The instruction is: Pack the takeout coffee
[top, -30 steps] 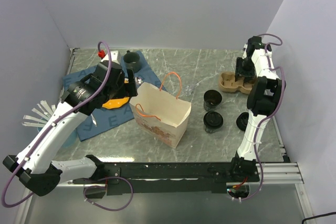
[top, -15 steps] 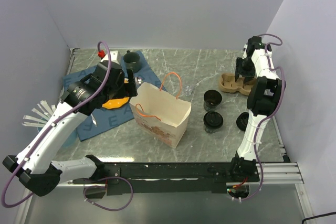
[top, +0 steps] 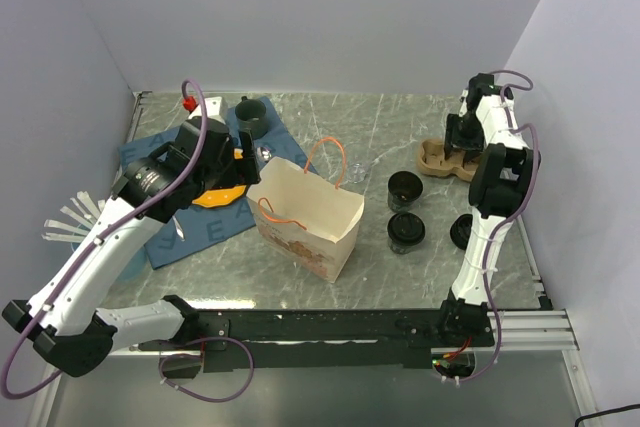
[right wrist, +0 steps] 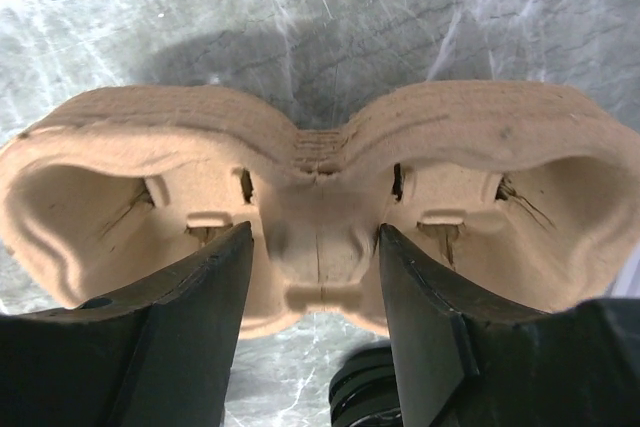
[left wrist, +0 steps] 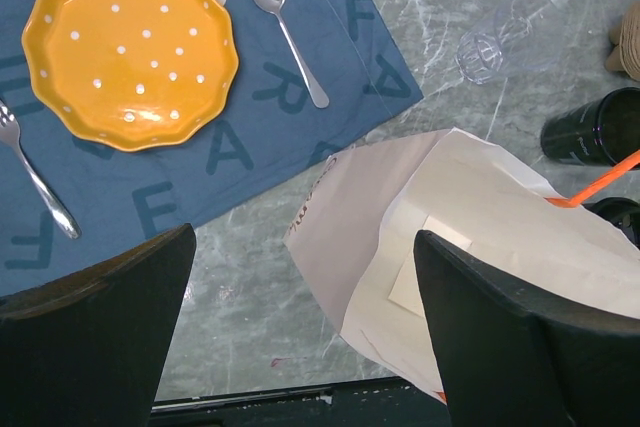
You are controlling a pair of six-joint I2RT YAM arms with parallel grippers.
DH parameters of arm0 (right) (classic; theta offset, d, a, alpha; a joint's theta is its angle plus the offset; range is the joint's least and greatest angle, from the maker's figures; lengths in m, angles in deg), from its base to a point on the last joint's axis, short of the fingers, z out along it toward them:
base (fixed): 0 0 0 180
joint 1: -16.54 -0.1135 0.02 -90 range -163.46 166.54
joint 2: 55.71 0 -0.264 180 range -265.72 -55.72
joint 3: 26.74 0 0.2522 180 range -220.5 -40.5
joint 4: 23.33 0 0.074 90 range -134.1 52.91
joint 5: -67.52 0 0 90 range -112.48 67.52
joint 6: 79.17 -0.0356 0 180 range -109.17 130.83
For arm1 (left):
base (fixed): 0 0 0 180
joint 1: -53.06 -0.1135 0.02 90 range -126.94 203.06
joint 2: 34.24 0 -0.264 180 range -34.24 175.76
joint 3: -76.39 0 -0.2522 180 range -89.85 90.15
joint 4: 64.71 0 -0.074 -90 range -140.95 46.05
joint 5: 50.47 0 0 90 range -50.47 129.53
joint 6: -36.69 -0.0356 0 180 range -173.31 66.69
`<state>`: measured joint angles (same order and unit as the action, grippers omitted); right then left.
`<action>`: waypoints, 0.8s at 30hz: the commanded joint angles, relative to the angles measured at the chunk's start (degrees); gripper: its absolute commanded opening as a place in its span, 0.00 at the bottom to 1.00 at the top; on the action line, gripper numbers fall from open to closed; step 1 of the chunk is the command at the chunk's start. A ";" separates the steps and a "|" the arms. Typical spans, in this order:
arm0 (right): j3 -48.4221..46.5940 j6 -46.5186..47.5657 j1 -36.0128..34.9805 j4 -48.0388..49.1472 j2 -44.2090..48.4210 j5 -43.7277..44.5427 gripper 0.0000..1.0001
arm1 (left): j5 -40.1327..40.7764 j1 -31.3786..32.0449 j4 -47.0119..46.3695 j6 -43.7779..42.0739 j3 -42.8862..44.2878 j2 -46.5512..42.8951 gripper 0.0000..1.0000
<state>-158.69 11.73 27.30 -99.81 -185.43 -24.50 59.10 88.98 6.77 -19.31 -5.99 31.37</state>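
your right gripper (right wrist: 313,242) has closed in on the tray (right wrist: 470,137): fingers spread, straddling its middle bridge, long axis crosswise. left gripper (left wrist: 305,247) hangs spread beside the bag (left wrist: 470,237).

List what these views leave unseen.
- Paper bag interior: top view, partly hidden by its own walls.
- Right gripper on the pulp tray: right wrist view, fingers straddle its middle; contact unclear.
- Cups: left wrist view, one cut by the edge.
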 commanded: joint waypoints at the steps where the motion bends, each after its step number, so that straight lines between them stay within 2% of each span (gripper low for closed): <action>1: -2.57 -0.38 -0.04 -0.65 -0.46 0.44 0.59 | 0.03 -0.06 -1.20 1.60 0.35 -1.27 0.97; 10: -4.15 -0.73 0.05 -1.09 0.07 1.32 0.54 | -0.15 -0.06 -0.94 3.09 -0.97 -2.76 0.98; 24: -3.54 -0.82 0.05 -1.09 1.30 0.97 0.57 | -0.15 -0.06 -1.11 3.36 -0.71 -3.03 0.98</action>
<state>-160.53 11.56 27.30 -100.62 -186.36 -24.05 58.93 88.98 6.83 -16.41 -7.13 29.14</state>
